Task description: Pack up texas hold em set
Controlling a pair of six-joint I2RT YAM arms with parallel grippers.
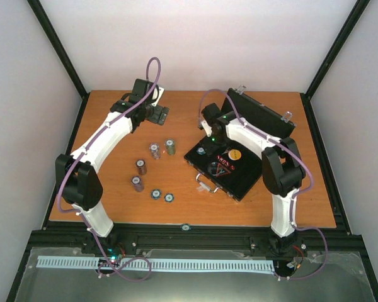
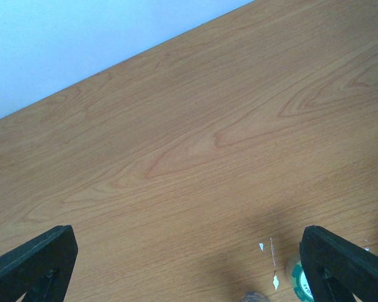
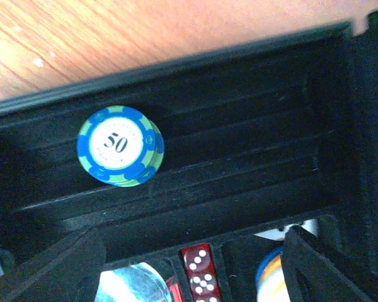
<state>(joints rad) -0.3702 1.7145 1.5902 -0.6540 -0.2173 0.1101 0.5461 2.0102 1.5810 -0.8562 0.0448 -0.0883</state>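
The black case [image 1: 239, 176] lies open at centre right, its lid [image 1: 259, 113] standing up behind it. My right gripper [image 1: 206, 137] hovers over the case's far left corner. In the right wrist view it [image 3: 194, 238] is open above a ribbed slot where a small blue-and-green "50" chip stack [image 3: 120, 146] lies, clear of both fingers. Red dice [image 3: 198, 270] sit in a narrow compartment below. My left gripper [image 1: 161, 114] is open over bare wood at the back, and a green chip stack [image 2: 298, 280] peeks beside its right finger [image 2: 346, 264].
Several chip stacks [image 1: 155, 151] stand on the table left of the case, with two flat blue chips [image 1: 162, 195] nearer the front. An orange-and-blue round piece [image 1: 235, 153] rests inside the case. The case handle [image 1: 206, 182] points toward the front edge.
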